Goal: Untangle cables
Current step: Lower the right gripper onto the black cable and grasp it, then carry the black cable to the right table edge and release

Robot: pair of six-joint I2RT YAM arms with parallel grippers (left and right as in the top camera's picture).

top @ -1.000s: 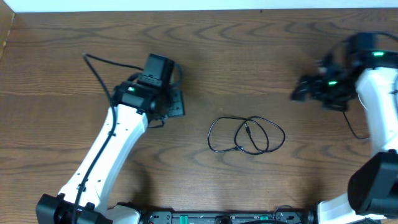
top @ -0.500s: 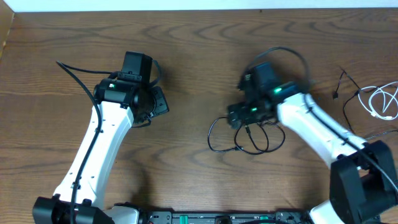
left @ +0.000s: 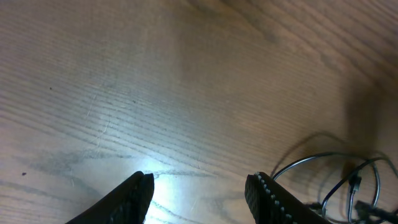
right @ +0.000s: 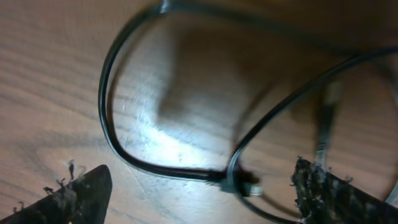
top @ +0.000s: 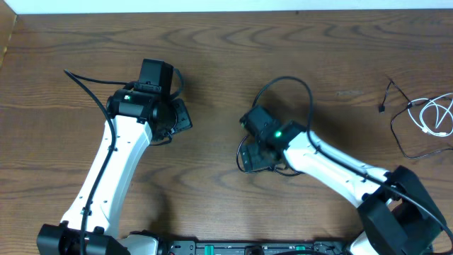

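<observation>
Right claw (right: pixel 202 186): open, astride the black cable (right: pixel 103 93) looped mid-table (top: pixel 212 42) | left claw (left: pixel 199 186): parted, empty, apart | white cable (top: pixel 435 113): right edge | technique: pinch one strand, clear of crossings; lift slowly.

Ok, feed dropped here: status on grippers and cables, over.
Left gripper open, empty. Right gripper open, low over black cable loop. White cable far right, apart. Nothing blocking.

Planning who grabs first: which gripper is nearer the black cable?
Right. The right gripper hovers directly over the black cable, jaws open; the left gripper stands well apart, leftward in the overhead view.
</observation>
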